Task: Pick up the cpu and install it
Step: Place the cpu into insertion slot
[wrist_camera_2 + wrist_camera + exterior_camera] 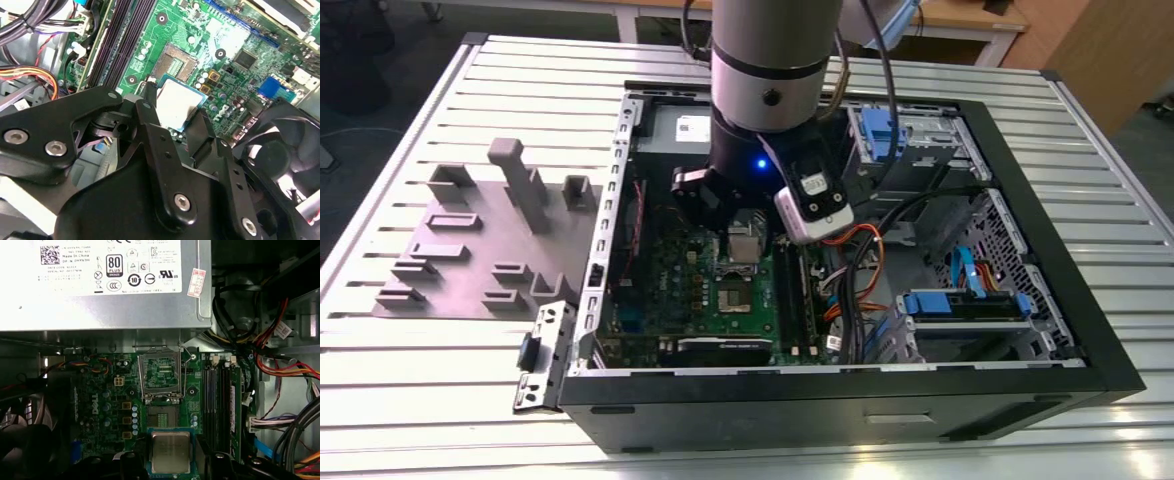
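The cpu, a flat square chip with a dull silver top, sits between the black fingers of my gripper, which is shut on it. In the second wrist view the cpu hangs above the green motherboard, just beside the open socket. The socket lies bare, with its metal load frame swung up behind it. In the exterior view my gripper is down inside the open computer case, over the motherboard's middle.
A silver power supply stands beyond the socket. Memory sticks and bundled cables run along one side, and a black fan sits on the other. Grey fixture blocks rest outside the case at the exterior view's left.
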Motion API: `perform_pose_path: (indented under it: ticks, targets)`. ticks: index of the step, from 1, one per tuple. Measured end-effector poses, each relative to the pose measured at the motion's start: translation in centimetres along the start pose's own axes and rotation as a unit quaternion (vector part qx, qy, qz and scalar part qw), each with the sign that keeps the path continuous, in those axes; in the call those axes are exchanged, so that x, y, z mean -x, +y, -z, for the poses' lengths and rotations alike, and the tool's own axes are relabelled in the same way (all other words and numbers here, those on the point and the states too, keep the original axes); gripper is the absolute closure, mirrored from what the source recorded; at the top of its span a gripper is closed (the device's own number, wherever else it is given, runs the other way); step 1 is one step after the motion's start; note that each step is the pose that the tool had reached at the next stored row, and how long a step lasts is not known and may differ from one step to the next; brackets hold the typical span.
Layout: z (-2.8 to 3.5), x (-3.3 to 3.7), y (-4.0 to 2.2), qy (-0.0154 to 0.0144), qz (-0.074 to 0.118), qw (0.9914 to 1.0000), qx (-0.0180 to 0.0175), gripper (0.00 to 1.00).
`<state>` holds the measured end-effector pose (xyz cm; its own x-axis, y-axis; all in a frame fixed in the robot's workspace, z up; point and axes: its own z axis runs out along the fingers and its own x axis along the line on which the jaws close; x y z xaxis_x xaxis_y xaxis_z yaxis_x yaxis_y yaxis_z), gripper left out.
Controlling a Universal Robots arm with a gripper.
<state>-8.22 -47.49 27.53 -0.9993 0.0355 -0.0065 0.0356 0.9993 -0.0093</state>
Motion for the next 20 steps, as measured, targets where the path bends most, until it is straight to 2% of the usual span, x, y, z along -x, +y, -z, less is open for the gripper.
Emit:
perform_pose_path:
  ticks: [3,7,9,20]
  targets:
    - [-0.39,0.00,0.00,0.0000,0.000,1.00000,0.0005,0.53]
    - [-0.40,0.00,0.00,0.0001,0.000,1.00000,0.0004,0.53]
    - [-0.77,0.00,0.01,0.0000,0.000,1.00000,0.0004,0.53]
    - [-0.90,0.00,0.01,0.0000,0.000,1.00000,0.0005,0.53]
